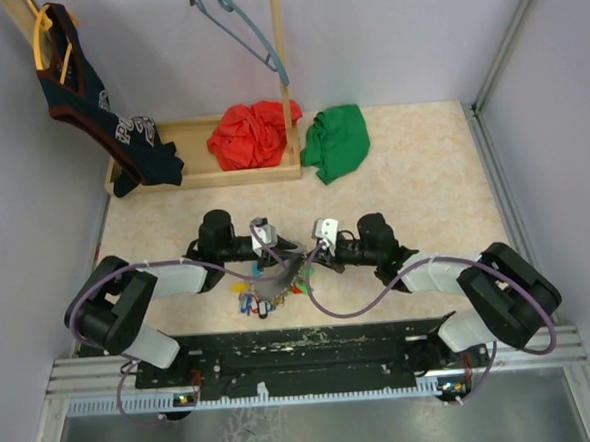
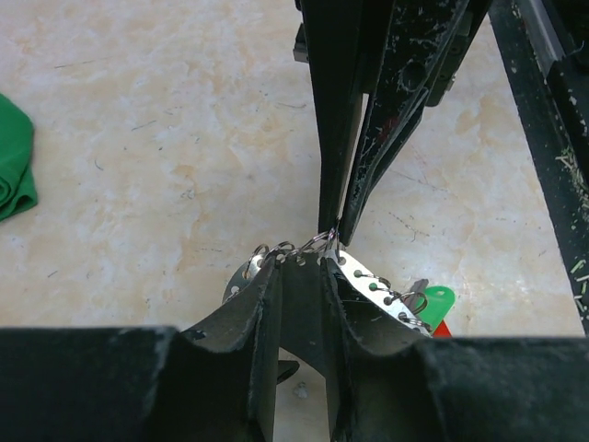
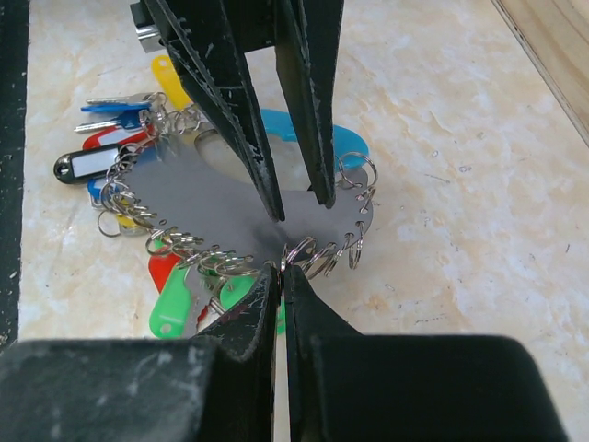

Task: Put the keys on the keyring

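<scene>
Two robot arms meet nose to nose over the middle of a pale marbled table (image 3: 479, 203), and you are looking at both of their hands on one object. The keyring (image 3: 202, 198), a flat grey metal piece with a light blue arc along its far side, lies between them, its rim lined with holes and little wire loops. Your left gripper (image 3: 299, 207) comes in at it from the left, nearly level, with its jaws partly open. A clear gap shows between the two fingertips (image 3: 273, 210), and both tips sit against the grey face near the rim. You cannot tell whether they clamp anything. Your right gripper (image 3: 283, 272) is closed tight, its tips pressed together at the near rim and pinching a small wire ring (image 3: 308, 256) that hangs there. The keys (image 3: 120, 120) fan out from the left side of the keyring and rest on the table, with plastic tags in blue, red, yellow, green and black.
</scene>
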`<action>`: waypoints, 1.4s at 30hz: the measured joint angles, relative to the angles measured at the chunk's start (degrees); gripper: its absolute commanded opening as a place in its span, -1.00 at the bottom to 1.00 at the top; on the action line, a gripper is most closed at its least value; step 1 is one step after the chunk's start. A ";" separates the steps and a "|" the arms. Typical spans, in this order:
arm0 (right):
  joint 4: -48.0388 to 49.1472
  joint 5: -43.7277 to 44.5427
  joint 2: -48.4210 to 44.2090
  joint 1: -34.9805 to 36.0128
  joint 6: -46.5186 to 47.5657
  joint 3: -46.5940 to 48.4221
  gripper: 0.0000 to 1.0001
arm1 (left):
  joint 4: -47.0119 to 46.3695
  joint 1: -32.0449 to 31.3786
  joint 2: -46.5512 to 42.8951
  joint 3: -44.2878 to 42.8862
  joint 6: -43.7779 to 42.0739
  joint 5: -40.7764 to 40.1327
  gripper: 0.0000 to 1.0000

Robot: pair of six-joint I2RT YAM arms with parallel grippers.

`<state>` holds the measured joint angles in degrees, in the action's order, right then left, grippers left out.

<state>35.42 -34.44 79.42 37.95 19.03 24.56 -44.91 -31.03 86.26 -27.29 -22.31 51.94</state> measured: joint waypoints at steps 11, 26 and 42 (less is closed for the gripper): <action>-2.12 -0.20 0.98 0.00 1.49 1.11 -1.00 | 8.85 0.00 5.07 -5.51 -10.82 4.04 -0.41; -6.84 -0.90 2.60 -0.28 3.93 3.43 -1.00 | 17.75 -0.37 8.61 -10.21 -19.02 6.23 -0.51; -14.56 -0.98 3.48 -0.74 5.01 6.64 -0.77 | 22.73 -1.09 11.17 -12.87 -20.70 6.91 -0.99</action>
<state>20.86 -35.42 82.89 37.21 24.03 31.20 -22.17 -32.12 97.43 -40.16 -43.00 58.85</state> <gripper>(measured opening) 0.040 0.012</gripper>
